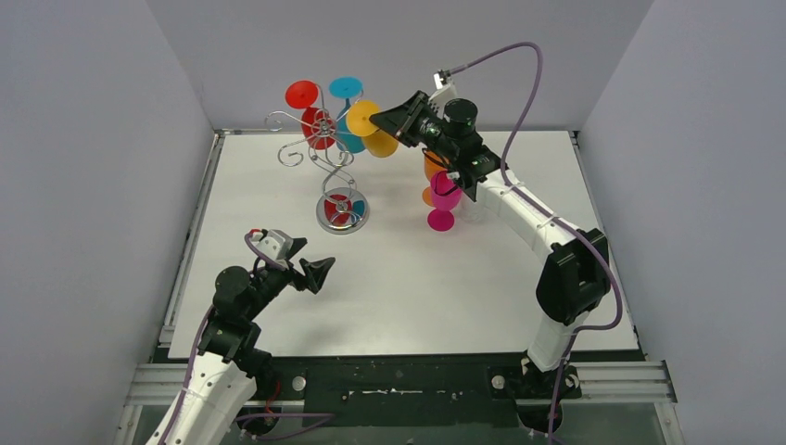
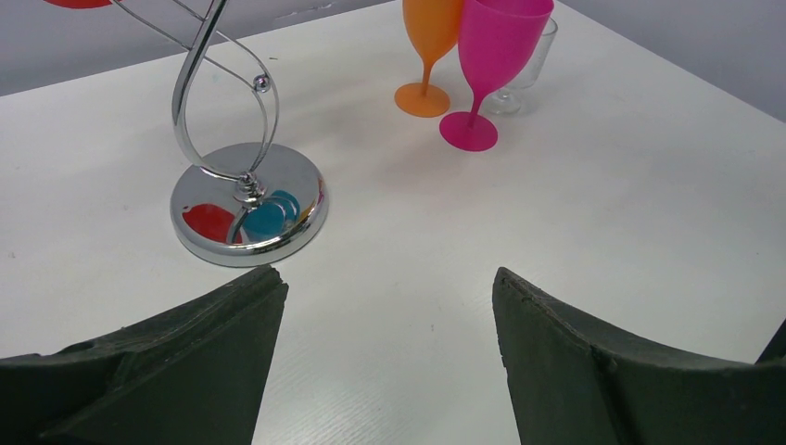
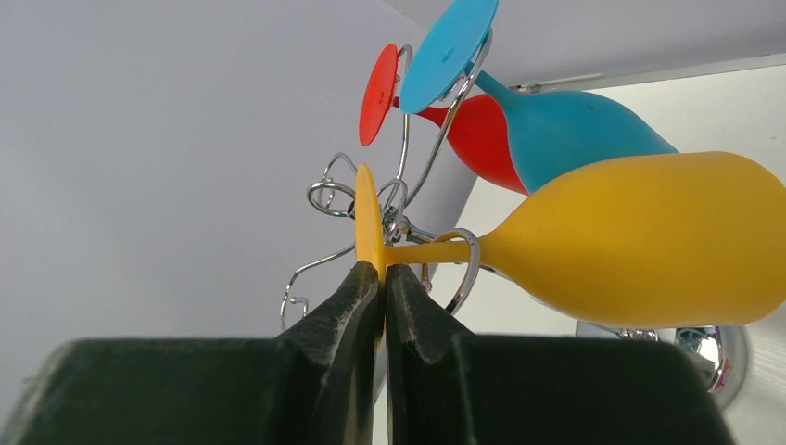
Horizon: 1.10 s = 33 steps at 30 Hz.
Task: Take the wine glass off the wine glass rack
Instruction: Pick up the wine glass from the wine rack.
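Up top on the wine glass rack [image 1: 342, 213], the right claw [image 3: 383, 273] pinches the foot [image 3: 368, 218] of the yellow wine glass [image 3: 630, 236]. I'd guess that's because the disc pokes out past the wire loop [image 3: 468, 269] cradling its stem. The left claw [image 2: 389, 275] hangs wide open, well above the tabletop [image 2: 602, 232] near the rack's base, maybe to steady it. Can't really tell if the stem slides free sideways.

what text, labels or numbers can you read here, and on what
None readable. No print shows on the wine glass rack, yellow wine glass, pink glass, left gripper or right gripper. Pale marks on the dark strip by the arm bases are too small to read.
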Motion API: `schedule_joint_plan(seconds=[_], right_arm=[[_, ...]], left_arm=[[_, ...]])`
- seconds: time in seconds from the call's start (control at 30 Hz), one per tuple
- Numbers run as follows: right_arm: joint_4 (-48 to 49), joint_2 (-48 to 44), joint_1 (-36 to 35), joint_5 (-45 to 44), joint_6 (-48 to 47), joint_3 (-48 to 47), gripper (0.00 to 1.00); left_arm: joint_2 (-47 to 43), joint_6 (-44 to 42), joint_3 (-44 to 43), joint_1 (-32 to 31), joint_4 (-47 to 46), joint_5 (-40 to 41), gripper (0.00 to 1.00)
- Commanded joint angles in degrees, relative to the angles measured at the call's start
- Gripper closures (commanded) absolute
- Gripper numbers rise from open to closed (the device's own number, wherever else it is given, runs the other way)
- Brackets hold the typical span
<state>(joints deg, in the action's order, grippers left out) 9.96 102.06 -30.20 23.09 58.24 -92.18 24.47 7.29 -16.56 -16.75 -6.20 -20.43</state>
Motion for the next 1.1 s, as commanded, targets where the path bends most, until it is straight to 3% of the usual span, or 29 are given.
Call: schedule_joint_plan(seconds=[0.0, 0.5, 0.77, 1.07], right_arm=[[3.24, 0.73, -0.47, 4.03, 0.38, -3.48, 1.00], [-0.03, 4.96, -0.19, 4.49, 1.41, -7.90, 1.00], [-3.69, 1.14, -0.60, 0.41, -1.77, -6.60, 1.00], [-8.02, -2.93, -0.94, -4.20, 6.40, -4.87, 1.00]], left_arm=[[0.38, -0.35, -2.60, 0.49, -1.25, -1.08, 0.20], [0.90, -0.35, -2.69, 0.75, -1.19, -1.24, 0.20], [0.93, -0.39, -2.69, 0.76, -1.24, -1.37, 0.20], [1.62, -0.43, -2.69, 0.85, -1.27, -1.98, 0.19]])
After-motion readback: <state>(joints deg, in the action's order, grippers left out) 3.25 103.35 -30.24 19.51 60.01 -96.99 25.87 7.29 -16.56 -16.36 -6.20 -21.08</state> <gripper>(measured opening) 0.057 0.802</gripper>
